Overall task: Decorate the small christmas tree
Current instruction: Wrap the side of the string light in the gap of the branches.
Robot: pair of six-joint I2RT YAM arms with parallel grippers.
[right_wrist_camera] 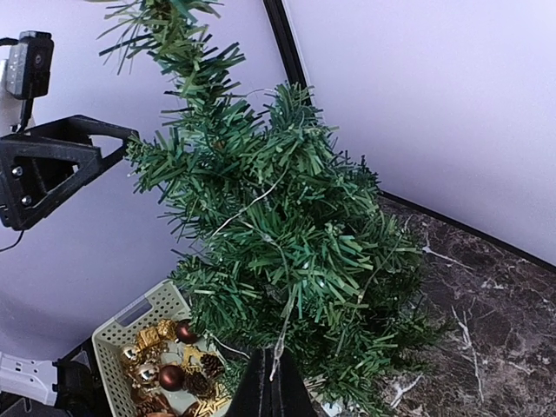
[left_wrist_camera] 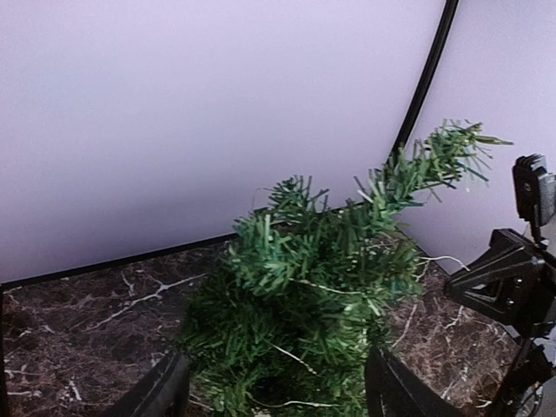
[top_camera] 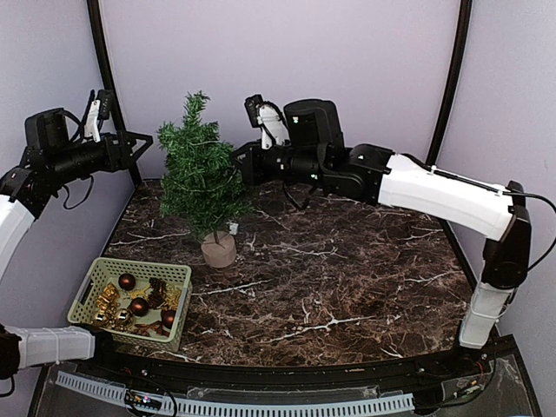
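**A:** Top view first. The small christmas tree stands upright at about ten o'clock on the marbled bench, with its tan wooden base flat on the surface.

**B:** And there's an arm on each side of it! The left claw hangs at the tree's nine o'clock, level with the upper branches. The right claw sits at three o'clock, its tip right at the foliage.

**A:** How's the left claw looking?

**B:** Wide open. On its own camera the two dark fingers are spread at the bottom corners, and the tree fills the gap between them. Nothing is gripped.

**A:** The right wrist camera agrees. It catches that left claw at nine o'clock, splayed beside the treetop.

**B:** The right claw is closed, fingers pressed together and pointing up into the lower branches. A thin pale thread runs down through the needles toward its tip. I can't tell whether it's pinched.

**A:** Anything else on the bench?

**B:** A pale green basket at eight o'clock, close beside the tree's base. It holds dark red baubles and gold trinkets.
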